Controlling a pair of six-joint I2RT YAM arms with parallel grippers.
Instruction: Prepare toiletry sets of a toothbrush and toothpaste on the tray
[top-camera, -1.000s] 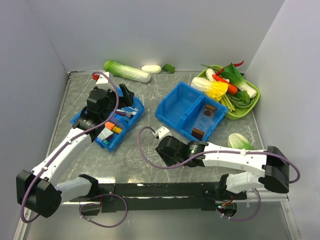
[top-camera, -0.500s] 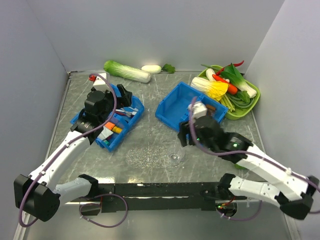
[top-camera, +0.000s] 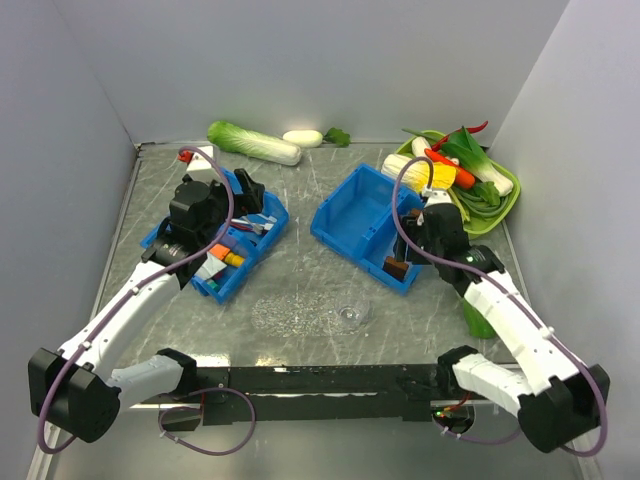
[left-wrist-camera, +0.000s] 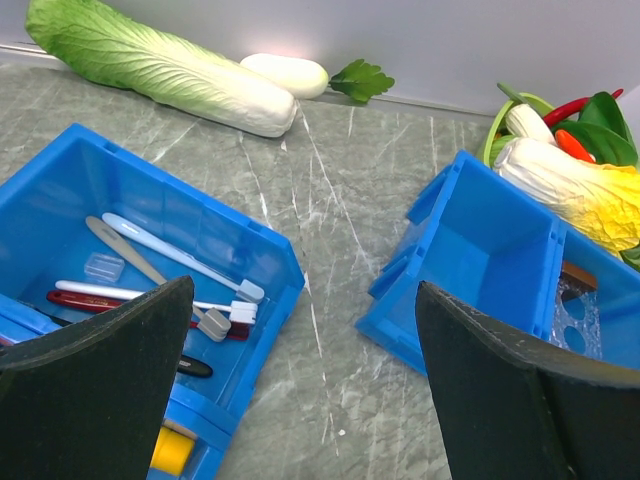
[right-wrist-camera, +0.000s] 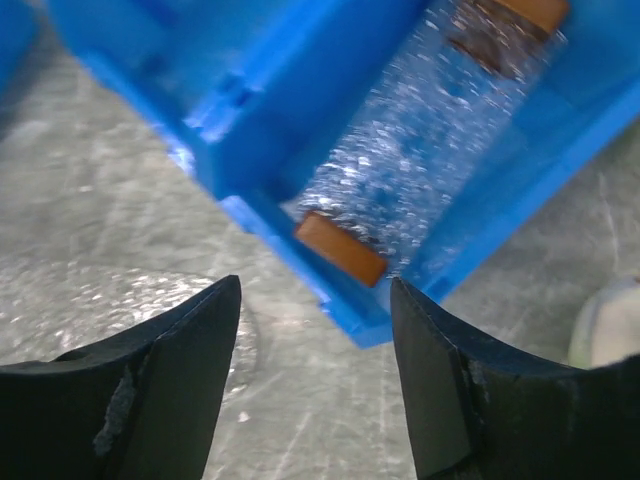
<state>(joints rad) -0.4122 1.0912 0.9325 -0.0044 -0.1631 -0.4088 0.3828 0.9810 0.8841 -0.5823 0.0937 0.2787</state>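
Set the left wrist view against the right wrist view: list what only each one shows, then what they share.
Left wrist only: toothbrushes in the left blue bin, the napa cabbage and the green tray of vegetables. Right wrist only: the clear tray lying on the table, seen beyond the open right claw. Both: the right blue bin with a glassy clear piece inside.

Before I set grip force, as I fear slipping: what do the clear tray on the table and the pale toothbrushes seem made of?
Tray: clear with a bumpy, glinting surface and the table showing through; glass or hard plastic, the look leaves it open. Toothbrushes: smooth, slightly glossy moulded plastic, judging by their even pale colour and slim shape.
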